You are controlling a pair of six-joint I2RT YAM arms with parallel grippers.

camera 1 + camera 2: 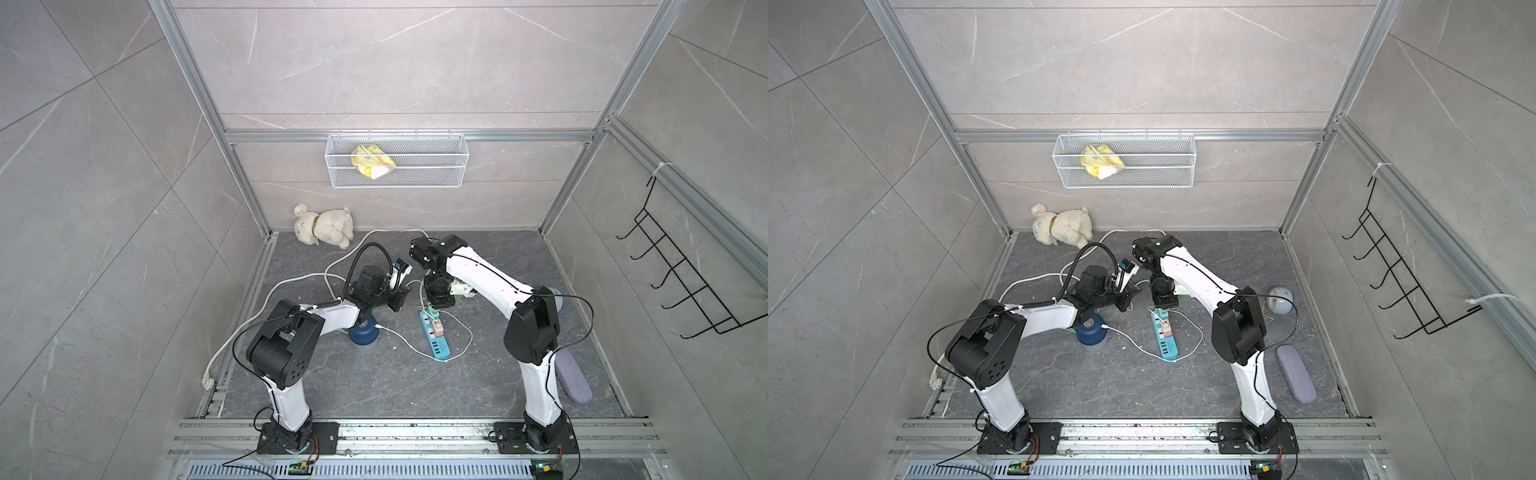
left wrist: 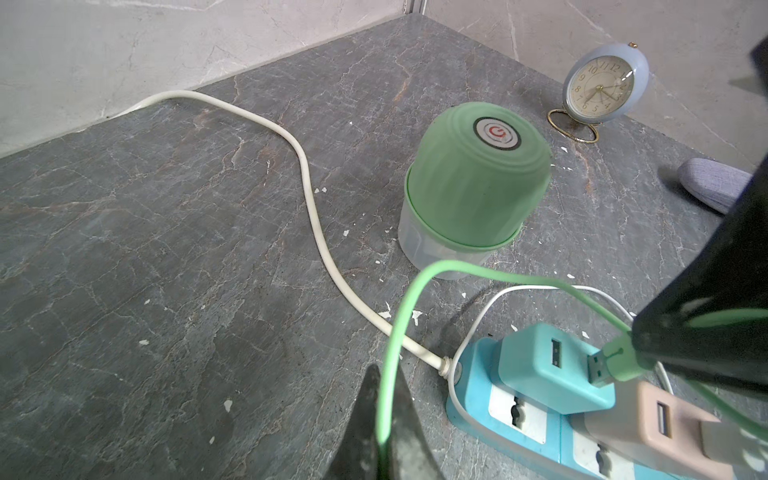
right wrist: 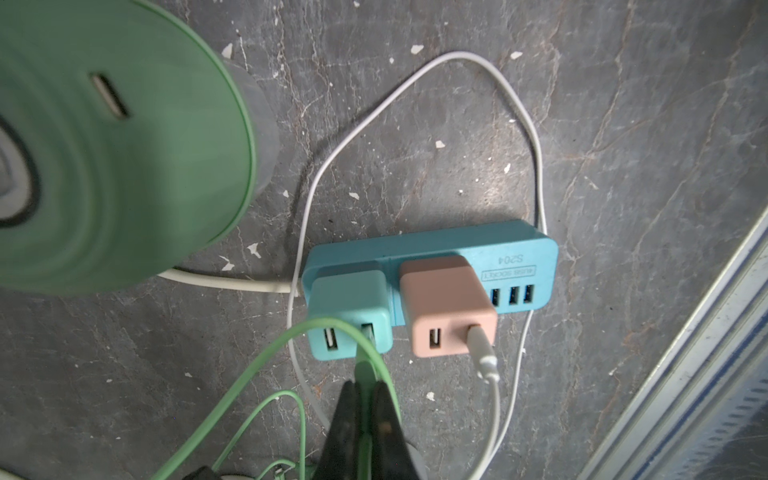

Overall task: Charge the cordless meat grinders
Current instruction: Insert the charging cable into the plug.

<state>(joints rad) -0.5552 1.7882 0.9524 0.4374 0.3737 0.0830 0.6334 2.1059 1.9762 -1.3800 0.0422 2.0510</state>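
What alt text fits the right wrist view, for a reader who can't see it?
The right gripper, shut on the green USB plug, holds it at a port of the teal charger on the blue power strip. A pink charger beside it carries a white cable; the mint green grinder sits blurred nearby.

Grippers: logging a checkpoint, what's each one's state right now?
Left gripper: closed on the green cable.
Right gripper: closed on the green USB plug.

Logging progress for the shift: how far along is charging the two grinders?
Done: navy grinder has the white cable in, running to the pink adapter. In hand: right pincer holds the green plug at the teal adapter, not seated; left pincer pinches green cable. Left: port on green grinder is empty.
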